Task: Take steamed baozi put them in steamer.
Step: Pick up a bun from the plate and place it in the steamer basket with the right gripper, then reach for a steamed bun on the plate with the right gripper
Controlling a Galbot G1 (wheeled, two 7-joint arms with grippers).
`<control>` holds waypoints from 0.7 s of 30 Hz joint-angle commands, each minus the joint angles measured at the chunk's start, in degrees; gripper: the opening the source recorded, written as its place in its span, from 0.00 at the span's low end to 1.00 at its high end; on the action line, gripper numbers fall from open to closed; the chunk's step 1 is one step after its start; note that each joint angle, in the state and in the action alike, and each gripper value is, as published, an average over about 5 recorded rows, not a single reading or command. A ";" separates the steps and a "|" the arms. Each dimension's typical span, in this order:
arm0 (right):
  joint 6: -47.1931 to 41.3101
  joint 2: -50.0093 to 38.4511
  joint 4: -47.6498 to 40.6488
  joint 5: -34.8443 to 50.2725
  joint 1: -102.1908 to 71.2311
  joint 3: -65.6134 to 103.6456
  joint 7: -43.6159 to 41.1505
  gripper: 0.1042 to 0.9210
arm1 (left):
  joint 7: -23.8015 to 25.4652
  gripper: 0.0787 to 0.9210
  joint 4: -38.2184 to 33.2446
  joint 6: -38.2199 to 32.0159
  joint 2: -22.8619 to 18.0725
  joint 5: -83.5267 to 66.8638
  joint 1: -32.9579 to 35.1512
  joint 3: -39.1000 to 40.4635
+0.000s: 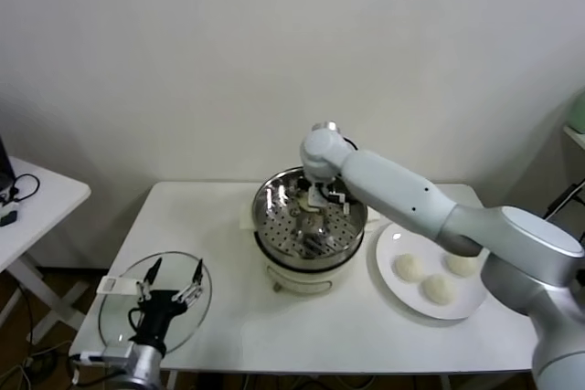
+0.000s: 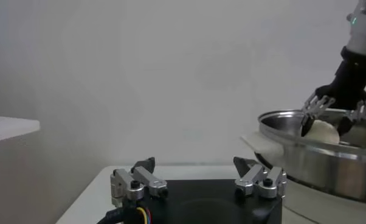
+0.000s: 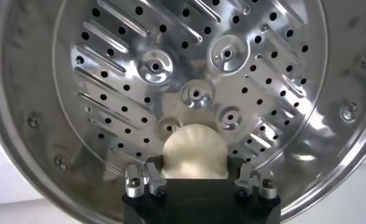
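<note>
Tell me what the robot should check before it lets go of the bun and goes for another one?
1. Bun is over the steamer basket: ok.
2. Right gripper is around the bun, inside the rim: ok.
3. Bun already resting on the perforated floor: cannot tell.
4. Basket floor under the bun is free of other buns: ok.
5. More buns wait on the plate, three of them: ok.
6. Left gripper sits open over the glass lid, out of the way: ok.

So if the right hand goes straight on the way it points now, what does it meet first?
Most likely the perforated floor of the steamer. The right hand points down into it with a baozi between its fingers, so the baozi should touch first.
</note>
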 commanded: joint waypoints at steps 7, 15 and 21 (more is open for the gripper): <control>0.64 0.50 -0.36 -2.08 -0.89 0.46 0.21 0.87 | -0.17 0.88 0.07 0.41 -0.28 0.08 0.12 0.15; 0.85 -3.03 4.57 4.89 3.18 -0.07 -1.63 0.88 | -0.20 0.88 0.41 0.39 -0.42 0.23 0.14 0.32; -3.14 -11.84 9.69 20.56 11.92 -4.22 -4.48 0.88 | -1.25 0.88 0.52 0.99 -0.40 0.39 -0.42 0.57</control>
